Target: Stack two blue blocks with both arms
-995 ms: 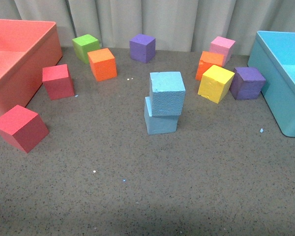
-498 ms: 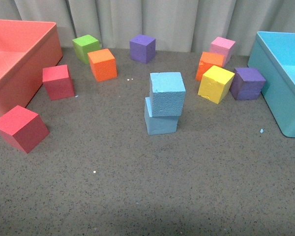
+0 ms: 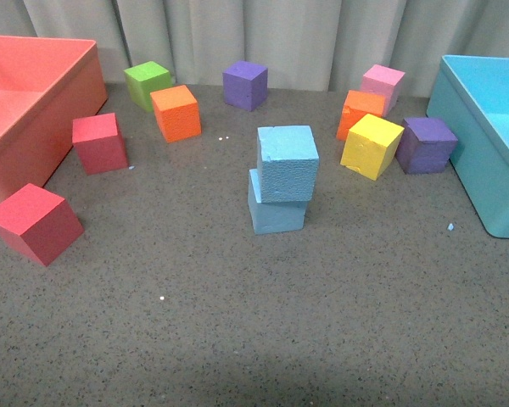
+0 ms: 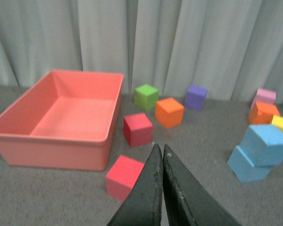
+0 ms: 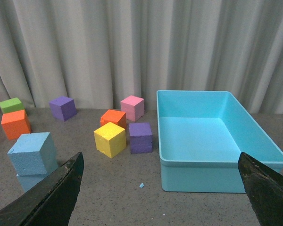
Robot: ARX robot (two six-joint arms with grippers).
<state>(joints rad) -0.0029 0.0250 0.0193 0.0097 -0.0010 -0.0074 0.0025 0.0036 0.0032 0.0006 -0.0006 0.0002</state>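
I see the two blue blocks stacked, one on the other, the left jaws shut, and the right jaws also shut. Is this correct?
Not quite. The upper blue block does sit on the lower blue block, and the left gripper has its jaws shut. But the right gripper has its jaws wide open, as the right wrist view shows: each jaw stands at an opposite edge of that picture.

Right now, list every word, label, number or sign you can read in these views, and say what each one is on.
None: no readable text shows in any view.
The blue blocks, the other coloured cubes, the red bin and the turquoise bin all have plain faces.
The curtain and the table carry no print.
The left gripper and right gripper show no markings.
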